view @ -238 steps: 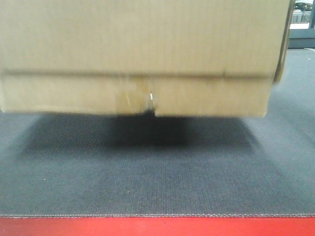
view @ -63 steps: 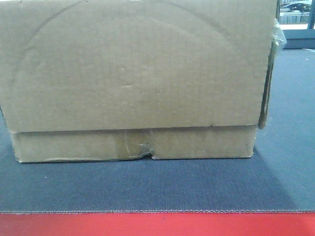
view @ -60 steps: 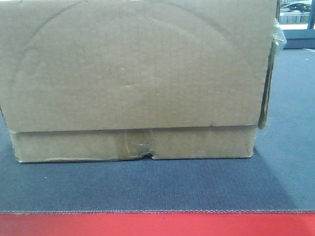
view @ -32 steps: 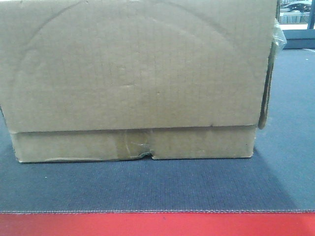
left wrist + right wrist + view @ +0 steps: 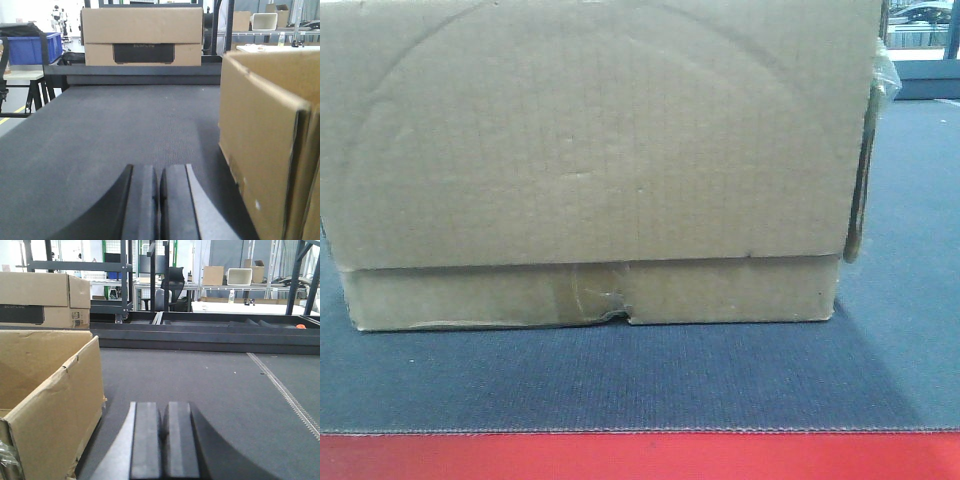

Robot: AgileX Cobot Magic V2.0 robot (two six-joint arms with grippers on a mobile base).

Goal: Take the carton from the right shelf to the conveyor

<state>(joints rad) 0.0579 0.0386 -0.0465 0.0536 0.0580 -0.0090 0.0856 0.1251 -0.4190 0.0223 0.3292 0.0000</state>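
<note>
Both grippers' jaws closed, empty.

Carton [image 5: 590,150] cut off by the top and left edges of the front view; top face and far side hidden. Belt [image 5: 620,380] beneath the carton hidden; red strip [image 5: 640,458] cut by the bottom edge. Left gripper [image 5: 159,200] and right gripper [image 5: 162,440] shown only as fingertip pads, bodies cut off by the bottom edge. Carton cropped at the right edge of the left wrist view and at the left edge of the right wrist view. Print on the far box [image 5: 142,37] too small to read.
</note>
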